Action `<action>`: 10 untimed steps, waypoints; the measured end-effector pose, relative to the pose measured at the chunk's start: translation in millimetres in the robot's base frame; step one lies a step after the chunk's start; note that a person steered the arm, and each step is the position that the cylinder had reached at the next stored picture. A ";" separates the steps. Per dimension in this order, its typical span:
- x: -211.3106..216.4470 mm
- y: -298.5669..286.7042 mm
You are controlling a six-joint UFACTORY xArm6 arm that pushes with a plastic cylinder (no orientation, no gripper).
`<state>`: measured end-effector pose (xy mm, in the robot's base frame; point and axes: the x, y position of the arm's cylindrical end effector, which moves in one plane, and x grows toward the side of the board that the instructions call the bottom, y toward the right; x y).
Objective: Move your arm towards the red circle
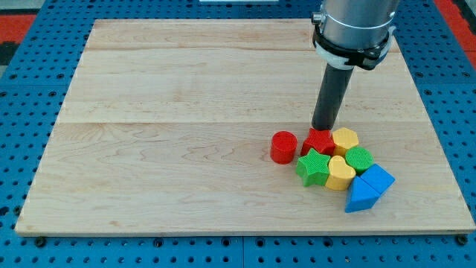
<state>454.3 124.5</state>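
Camera view: a pale wooden counter lies on a blue perforated base. The arm carries no gripper, so no jaw width applies; its dark rod descends from the view's top right, and my tip stands just above the red star block, at or very near its upper edge. The red circle, a short cylinder, lies just to the view's left of the red star and below-left of my tip. The remaining blocks cluster to the right: a yellow hexagon, green star, green circle, yellow heart, and two blue blocks, one a triangle, the other of unclear shape.
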 end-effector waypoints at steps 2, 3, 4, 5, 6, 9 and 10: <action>-5.8 0.0; -6.0 9.4; -7.8 17.2; -27.3 -15.7; -18.1 -59.1; 4.9 -127.1; 8.9 -127.1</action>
<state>463.1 -2.7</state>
